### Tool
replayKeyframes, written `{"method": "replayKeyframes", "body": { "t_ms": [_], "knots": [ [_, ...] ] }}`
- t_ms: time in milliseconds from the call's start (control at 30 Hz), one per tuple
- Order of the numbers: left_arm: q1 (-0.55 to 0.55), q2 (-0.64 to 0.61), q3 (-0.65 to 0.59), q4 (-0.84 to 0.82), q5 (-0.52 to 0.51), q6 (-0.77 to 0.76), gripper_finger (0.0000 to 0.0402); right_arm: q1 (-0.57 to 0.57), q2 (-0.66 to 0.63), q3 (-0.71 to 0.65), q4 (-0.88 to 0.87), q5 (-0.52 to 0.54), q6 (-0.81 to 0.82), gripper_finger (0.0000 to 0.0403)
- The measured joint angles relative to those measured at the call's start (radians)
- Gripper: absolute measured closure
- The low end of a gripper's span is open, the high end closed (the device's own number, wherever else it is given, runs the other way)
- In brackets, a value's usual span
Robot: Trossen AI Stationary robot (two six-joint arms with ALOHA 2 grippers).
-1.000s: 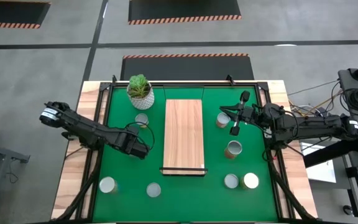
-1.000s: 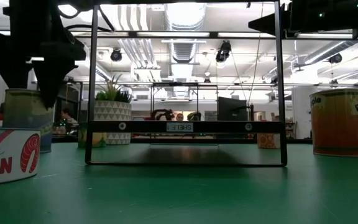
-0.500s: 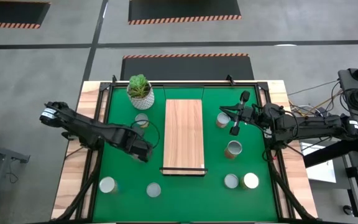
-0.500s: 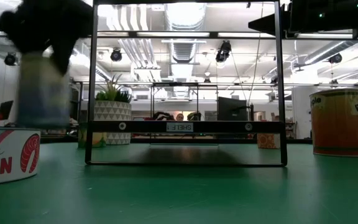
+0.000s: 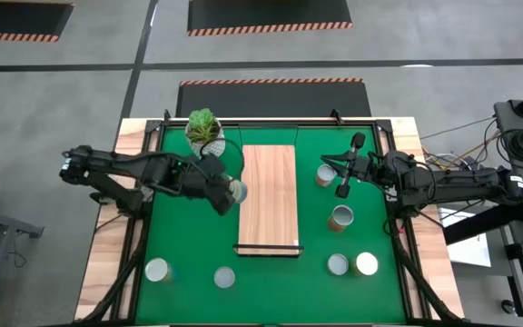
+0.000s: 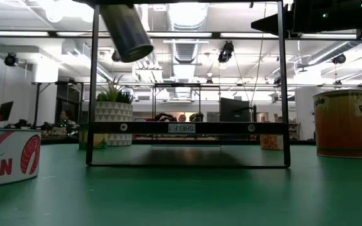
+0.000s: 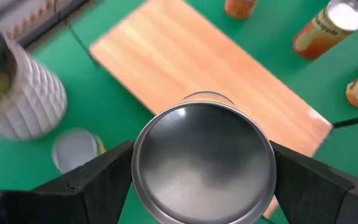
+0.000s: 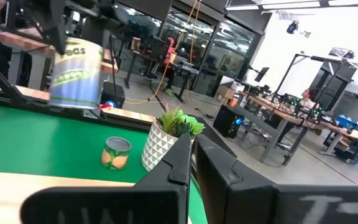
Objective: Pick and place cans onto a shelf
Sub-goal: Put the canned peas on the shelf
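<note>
A can [image 5: 235, 191] is held off the mat [image 5: 180, 245], clamped in the left gripper [image 5: 227, 193], tilted, just beside the shelf's [image 5: 269, 195] left long edge, near the plant pot [image 5: 204, 133]. The right gripper [image 5: 342, 186], fingers together, waits over the mat's right side beside another can [image 5: 325, 174].

Overhead, table-level, two wrist views
</note>
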Motion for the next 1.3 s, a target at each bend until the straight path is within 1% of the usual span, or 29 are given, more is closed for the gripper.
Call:
{"method": "replayKeyframes", "body": {
  "t_ms": [167,267,400,567,633,767,933,1300],
  "knots": [
    [0.069,0.053,0.006,0.087,0.006,0.201,0.0084,0.000,0.000,0.000,-0.001,0.000,0.000,0.0390],
    [0.117,0.097,0.006,0.096,0.009,0.309,0.0084,0.000,0.000,0.000,-0.003,0.000,0.000,0.0390],
    [0.177,0.168,0.006,0.113,0.008,0.400,0.0084,0.000,0.000,0.000,-0.011,0.000,-0.006,0.0390],
    [0.238,0.255,0.006,0.177,0.002,0.490,0.0084,0.000,0.000,0.000,-0.014,0.000,-0.010,0.0390],
    [0.259,0.284,0.006,0.190,0.002,0.502,0.0084,0.000,0.000,0.000,-0.019,0.000,-0.012,0.0390],
    [0.288,0.324,0.006,0.194,0.002,0.464,0.0084,0.000,0.000,0.000,-0.029,0.000,-0.021,0.0390],
    [0.295,0.366,0.006,0.214,0.012,0.449,0.0084,0.000,0.000,0.000,-0.029,0.001,-0.027,0.0390],
    [0.295,0.396,0.006,0.258,0.009,0.449,0.0084,0.000,0.000,0.000,-0.030,0.002,-0.033,0.0390]
  ]
}}
